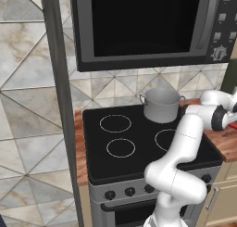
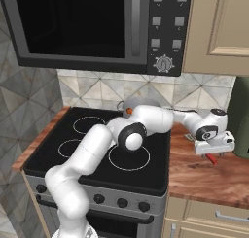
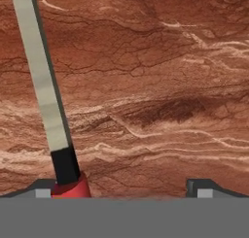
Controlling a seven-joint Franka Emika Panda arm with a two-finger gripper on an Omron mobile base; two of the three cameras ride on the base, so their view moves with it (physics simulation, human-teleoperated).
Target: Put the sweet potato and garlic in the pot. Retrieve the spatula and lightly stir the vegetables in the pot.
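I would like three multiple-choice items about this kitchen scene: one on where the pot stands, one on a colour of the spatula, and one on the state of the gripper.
1. Where does the pot stand?
A. on the back right burner of the stove
B. on the wooden counter
C. inside the microwave

2. What colour is the spatula handle nearest the gripper?
A. blue
B. red
C. yellow

3. How is the gripper?
A. shut on the pot
B. shut on nothing
C. open, above the counter

Answers: 1 A, the left base view shows it at the stove's rear right. 2 B, the hand view shows a red end. 3 C, the fingertips stand wide apart.
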